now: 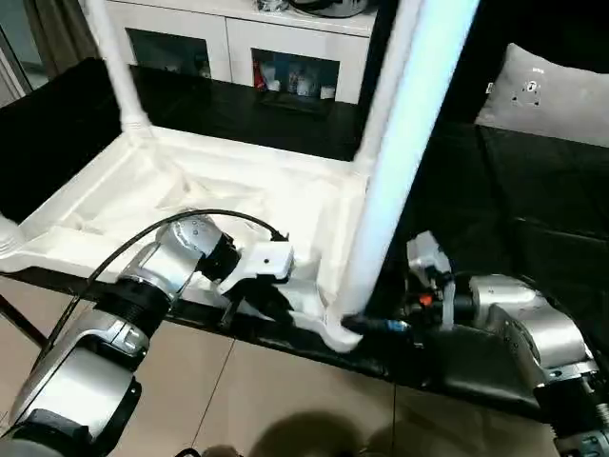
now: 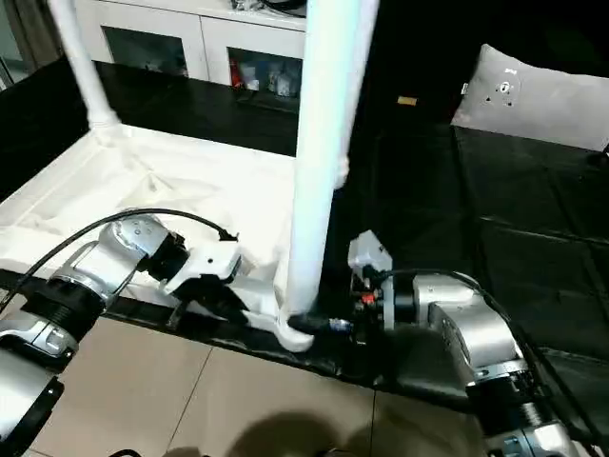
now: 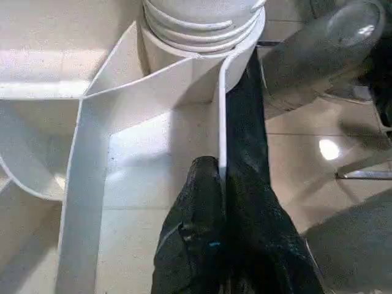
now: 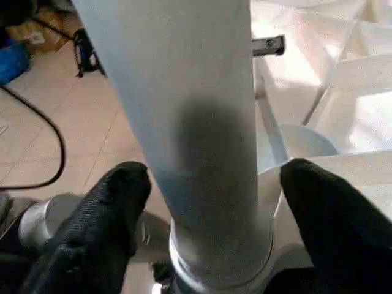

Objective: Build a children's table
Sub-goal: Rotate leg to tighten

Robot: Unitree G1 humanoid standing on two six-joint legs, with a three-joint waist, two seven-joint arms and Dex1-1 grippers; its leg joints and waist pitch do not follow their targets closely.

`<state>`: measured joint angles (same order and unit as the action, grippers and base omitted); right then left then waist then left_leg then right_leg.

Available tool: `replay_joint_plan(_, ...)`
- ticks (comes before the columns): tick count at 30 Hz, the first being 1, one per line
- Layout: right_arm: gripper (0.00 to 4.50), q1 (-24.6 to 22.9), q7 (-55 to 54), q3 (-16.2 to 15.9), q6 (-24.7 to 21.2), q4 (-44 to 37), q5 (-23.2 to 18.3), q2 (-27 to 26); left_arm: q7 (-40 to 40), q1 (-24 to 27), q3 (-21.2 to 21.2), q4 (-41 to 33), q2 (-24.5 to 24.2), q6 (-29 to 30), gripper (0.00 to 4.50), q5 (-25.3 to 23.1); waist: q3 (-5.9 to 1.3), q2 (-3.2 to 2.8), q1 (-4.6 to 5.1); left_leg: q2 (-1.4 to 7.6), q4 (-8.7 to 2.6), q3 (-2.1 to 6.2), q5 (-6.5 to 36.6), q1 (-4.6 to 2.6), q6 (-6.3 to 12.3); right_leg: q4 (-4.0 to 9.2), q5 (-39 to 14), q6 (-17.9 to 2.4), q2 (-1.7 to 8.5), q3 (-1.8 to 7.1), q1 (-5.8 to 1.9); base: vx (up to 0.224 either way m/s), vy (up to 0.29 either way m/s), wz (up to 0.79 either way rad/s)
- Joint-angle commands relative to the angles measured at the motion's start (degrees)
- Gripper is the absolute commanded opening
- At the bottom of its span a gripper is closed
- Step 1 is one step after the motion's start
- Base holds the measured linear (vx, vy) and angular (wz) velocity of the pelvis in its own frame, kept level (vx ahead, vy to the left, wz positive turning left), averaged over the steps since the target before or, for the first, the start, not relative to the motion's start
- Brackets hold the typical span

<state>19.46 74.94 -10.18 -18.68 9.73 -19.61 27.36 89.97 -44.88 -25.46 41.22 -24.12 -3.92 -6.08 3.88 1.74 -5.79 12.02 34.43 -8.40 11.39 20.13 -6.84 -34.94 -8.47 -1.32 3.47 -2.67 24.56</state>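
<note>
Pale beige tile floor [image 1: 285, 381] runs below, glossy, with light glinting off it. The work sits on a black surface [image 1: 533, 190], wide and dark. Behind it stands a white cabinet [image 1: 238, 43] with glass doors, coloured bits showing through the panes. Over to the right, a grey-white pillow [image 1: 552, 95] rests on the black surface. A curtain [image 1: 57, 29] hangs at far left.

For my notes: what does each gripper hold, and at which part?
The left gripper pinches the table top's rim wall near the corner socket. The right gripper straddles the leg just above its base, fingers apart.
</note>
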Motion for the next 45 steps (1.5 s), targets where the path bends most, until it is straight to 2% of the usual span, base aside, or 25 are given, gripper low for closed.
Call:
replay_joint_plan(1, 3.52, 0.9, 1.3, -0.9, -0.5, -0.2, 0.0, 0.7, 2.3, -1.3, -1.5, -1.4, 0.5, -1.1, 0.00, 0.2, -4.52, -0.14, 0.07, 0.27, -3.88, -1.07, 8.8, 0.31, 2.69, 4.41, -18.3, -9.9, 3.20, 1.80, -4.31, 0.000, 0.000, 0.00)
replay_joint_plan(10, 2.74, 1.7, 2.6, -1.8, -1.5, 0.2, -0.3, 1.0, 2.4, -1.6, -1.4, -0.3, 1.2, -1.9, 0.00, -0.1, -4.65, -0.06, -0.24, 0.31, -3.82, -1.12, 8.0, 0.26, 2.71, 4.18, -16.1, -10.5, 3.15, 1.82, -4.33, 0.000, 0.000, 0.00)
replay_joint_plan(15, 2.36, 1.4, 2.8, -2.0, -3.8, -0.7, -1.9, 0.6, 2.4, -1.4, -1.2, -0.5, 1.1, -1.6, 0.00, 0.1, -4.54, 0.18, -0.49, 0.33, -3.85, -1.15, 7.8, 0.28, 2.82, 4.28, -17.8, -9.8, 3.19, 1.78, -4.27, 0.000, 0.000, 0.00)
replay_joint_plan(18, 2.14, 0.7, 0.9, -1.4, -6.0, -2.2, -3.3, -0.9, 2.2, -1.0, -0.5, -1.0, 1.3, -0.6, 0.00, 0.9, -4.55, 0.20, -0.49, 0.34, -3.86, -1.13, 7.8, 0.31, 2.58, 4.32, -18.6, -9.3, 3.23, 1.79, -4.22, 0.000, 0.000, 0.00)
replay_joint_plan(21, 2.10, -0.5, -4.2, -0.3, -8.0, -4.2, -4.3, -3.9, 0.6, -0.2, 0.7, -2.5, 2.2, 2.4, 0.00, 2.1, -4.46, 0.18, -0.40, 0.26, -3.96, -1.12, 8.0, 0.33, 2.07, 4.47, -19.4, -8.8, 3.24, 1.84, -4.19, 0.000, 0.000, 0.00)
replay_joint_plan(25, 2.07, -0.7, -16.1, 0.5, -7.2, -3.3, 0.5, -8.7, -6.5, -0.3, 3.2, -3.7, 5.3, 9.4, 0.00, 2.6, -4.21, 0.07, 0.15, -0.04, -4.07, -1.01, 9.9, 0.14, 0.69, 5.08, -25.2, -6.8, 3.19, 1.65, -3.78, 0.000, 0.000, 0.00)
replay_joint_plan(26, 2.07, -0.2, -20.8, 1.2, -7.1, -2.1, 2.2, -10.6, -9.3, -0.5, 4.0, -3.8, 6.7, 11.8, 0.00, 2.6, -4.16, 0.11, 0.58, -0.14, -4.12, -0.95, 10.0, 0.32, 0.03, 5.10, -26.7, -6.1, 3.16, 1.55, -3.83, 0.000, 0.000, 0.00)
replay_joint_plan(27, 2.06, -0.1, -21.7, 1.4, -7.2, -1.9, 2.4, -10.9, -9.8, -0.6, 4.1, -3.9, 7.0, 12.2, 0.00, 2.5, -4.16, 0.08, 0.77, -0.20, -4.10, -0.90, 10.3, 0.26, -0.08, 5.29, -27.7, -5.7, 3.20, 1.50, -3.73, 0.000, 0.000, 0.00)
replay_joint_plan(28, 2.04, 0.5, -26.2, 2.3, -7.8, -1.1, 3.4, -12.9, -12.7, -1.0, 4.8, -4.1, 8.3, 14.8, 0.00, 2.4, -4.15, 0.26, 1.30, -0.37, -4.17, -0.77, 9.9, 0.69, -0.21, 5.39, -28.7, -4.9, 3.19, 1.31, -4.16, 0.000, 0.000, 0.00)
replay_joint_plan(30, 2.01, 1.1, -29.8, 3.2, -8.3, -0.6, 3.8, -14.7, -15.5, -1.4, 5.5, -4.0, 9.6, 16.2, 0.00, 2.3, -4.26, 0.36, 1.97, -0.51, -3.97, -0.86, 9.8, 0.60, 0.11, 5.51, -28.3, -4.7, 3.05, 1.37, -3.90, 0.000, 0.000, 0.00)
replay_joint_plan(31, 2.00, 2.2, -37.8, 4.8, -9.3, 0.4, 5.4, -18.2, -22.1, -2.3, 7.2, -3.7, 12.4, 19.8, 0.00, 1.9, -4.33, 0.44, 2.44, -0.66, -3.94, -0.79, 9.5, 0.77, 0.50, 5.59, -28.4, -4.7, 3.04, 1.31, -4.10, 0.000, 0.000, 0.00)
replay_joint_plan(32, 1.99, 2.2, -38.2, 4.9, -9.3, 0.5, 5.5, -18.4, -22.5, -2.4, 7.3, -3.7, 12.6, 20.0, 0.00, 1.9, -4.43, 0.31, 2.75, -0.64, -3.76, -0.89, 8.8, 0.64, 0.39, 5.40, -26.9, -5.5, 2.97, 1.41, -3.79, 0.000, 0.000, 0.00)
replay_joint_plan(34, 1.99, 3.3, -46.5, 6.2, -11.0, 1.6, 7.6, -22.1, -30.1, -3.6, 9.6, -3.1, 15.6, 23.6, 0.00, 1.6, -4.59, 0.35, 3.17, -0.80, -3.64, -0.94, 7.4, 0.85, 0.45, 5.18, -24.7, -6.1, 2.79, 1.48, -4.02, 0.000, 0.000, 0.00)
replay_joint_plan(35, 1.99, 3.4, -47.5, 6.0, -10.6, 1.8, 8.2, -22.7, -31.6, -3.8, 10.0, -3.1, 16.1, 24.1, 0.00, 1.4, -4.72, 0.03, 3.24, -0.80, -3.63, -0.86, 6.6, 0.96, 0.77, 4.90, -22.5, -6.7, 2.78, 1.53, -4.21, 0.000, 0.000, 0.00)
replay_joint_plan(37, 1.99, 3.5, -48.6, 5.9, -9.2, 2.1, 9.0, -23.7, -33.4, -3.9, 10.6, -3.5, 16.8, 25.0, 0.00, 1.3, -4.86, 0.16, 3.21, -0.76, -3.64, -0.90, 5.4, 1.10, 1.32, 4.68, -18.9, -7.3, 2.67, 1.63, -4.43, 0.000, 0.000, 0.00)
replay_joint_plan(38, 2.33, 3.5, -49.1, 6.0, -7.8, 2.4, 9.2, -24.5, -34.3, -3.8, 10.9, -3.9, 17.1, 25.5, 0.00, 1.3, -5.08, -0.08, 3.25, -0.68, -3.54, -0.97, 4.4, 1.06, 2.04, 4.11, -12.8, -9.4, 2.65, 1.80, -4.54, 0.000, 0.000, 0.00)
replay_joint_plan(39, 2.66, 3.4, -49.6, 6.3, -6.5, 2.5, 9.3, -25.0, -34.6, -3.7, 10.9, -4.2, 17.1, 25.3, 0.00, 1.1, -5.08, -0.12, 3.21, -0.71, -3.56, -1.01, 4.2, 1.05, 2.33, 4.12, -11.6, -9.9, 2.69, 1.80, -4.56, 0.000, 0.000, 0.00)
replay_joint_plan(40, 2.68, 3.4, -50.1, 6.5, -5.8, 2.6, 9.3, -25.4, -34.8, -3.6, 10.8, -4.5, 17.1, 25.4, 0.00, 0.9, -5.11, -0.11, 3.18, -0.67, -3.56, -0.98, 3.7, 1.02, 2.80, 3.87, -9.4, -10.9, 2.65, 1.85, -4.68, 0.000, 0.000, 0.00)
replay_joint_plan(42, 2.71, 3.4, -50.0, 6.6, -5.2, 2.6, 9.2, -25.6, -34.7, -3.5, 10.8, -4.7, 17.0, 25.5, 0.00, 0.7, -5.05, -0.33, 3.18, -0.54, -3.62, -1.01, 3.6, 0.91, 3.33, 3.70, -7.2, -12.0, 2.64, 1.86, -4.72, 0.000, 0.000, 0.00)
replay_joint_plan(43, 2.79, 3.3, -50.0, 6.9, -4.7, 2.4, 9.0, -26.1, -34.7, -3.3, 10.7, -5.2, 16.8, 25.6, 0.00, 0.4, -5.02, -0.51, 3.15, -0.48, -3.66, -0.97, 4.0, 0.85, 3.44, 3.66, -7.1, -12.4, 2.71, 1.85, -4.82, 0.000, 0.000, 0.00)
replay_joint_plan(45, 2.93, 2.9, -50.2, 6.7, -4.2, 1.6, 9.5, -26.5, -34.6, -2.4, 10.1, -6.4, 15.8, 26.1, 0.00, 0.0, -4.89, -0.50, 3.23, -0.48, -3.72, -0.99, 5.0, 0.81, 3.30, 3.80, -8.1, -12.5, 2.73, 1.87, -4.86, 0.000, 0.000, 0.00)
